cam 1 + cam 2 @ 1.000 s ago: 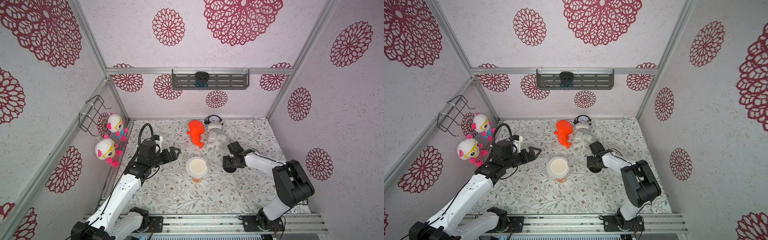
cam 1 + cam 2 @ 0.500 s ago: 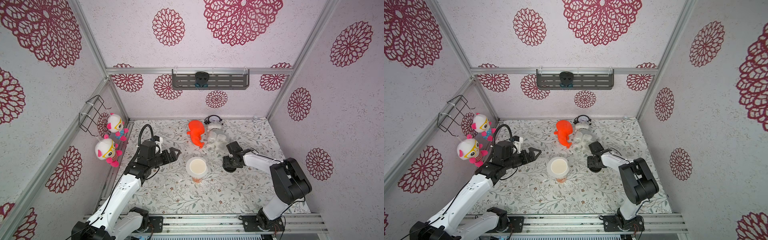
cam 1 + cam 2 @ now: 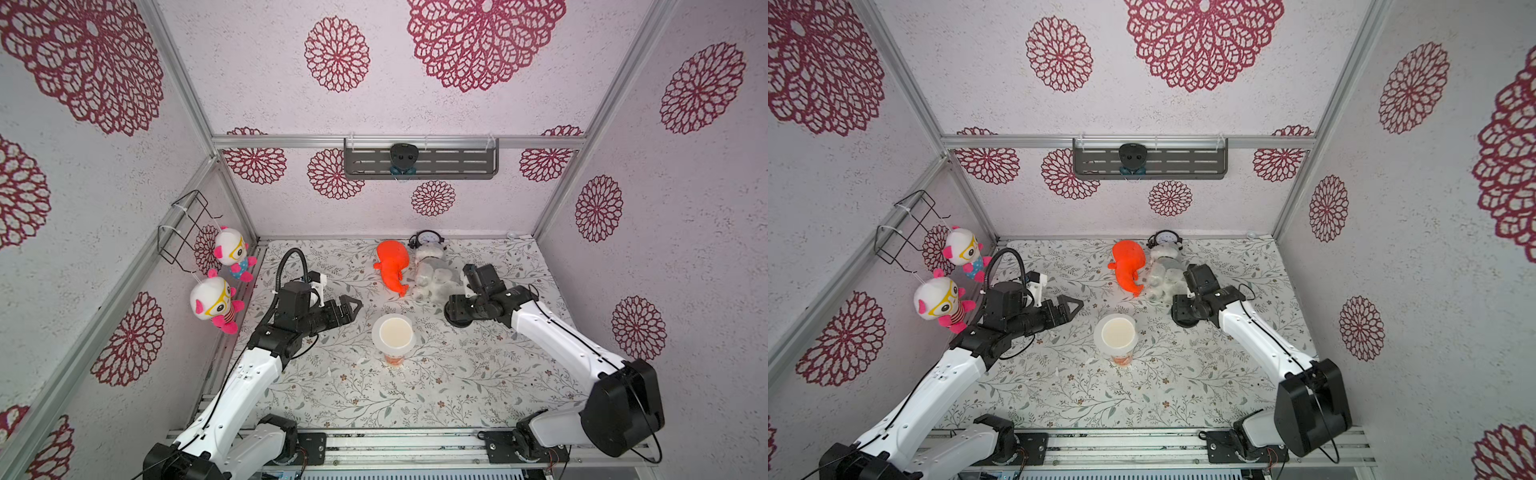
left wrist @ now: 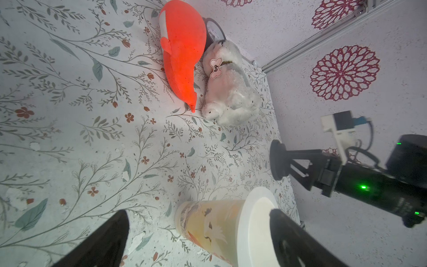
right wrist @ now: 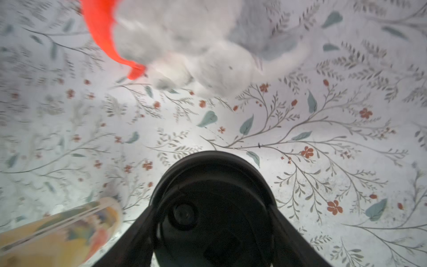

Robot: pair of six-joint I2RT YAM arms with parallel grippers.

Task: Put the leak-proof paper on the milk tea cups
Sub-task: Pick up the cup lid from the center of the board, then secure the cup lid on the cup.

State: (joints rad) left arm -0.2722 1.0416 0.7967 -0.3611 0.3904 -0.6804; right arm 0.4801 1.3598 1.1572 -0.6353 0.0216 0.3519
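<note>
While the leak-proof paper (image 4: 254, 215) lies loose over the milk tea cup (image 4: 208, 222), your right gripper (image 5: 212, 208) clamps the black lid (image 5: 212, 171). Your left gripper (image 3: 352, 312) gapes beside the cup, so any nudge may shift the sheet or topple the cup.

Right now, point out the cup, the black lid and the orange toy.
cup (image 4: 208, 227), left wrist view, printed side wall
black lid (image 5: 212, 198), right wrist view, its face
orange toy (image 3: 392, 262), a top view, its body
</note>
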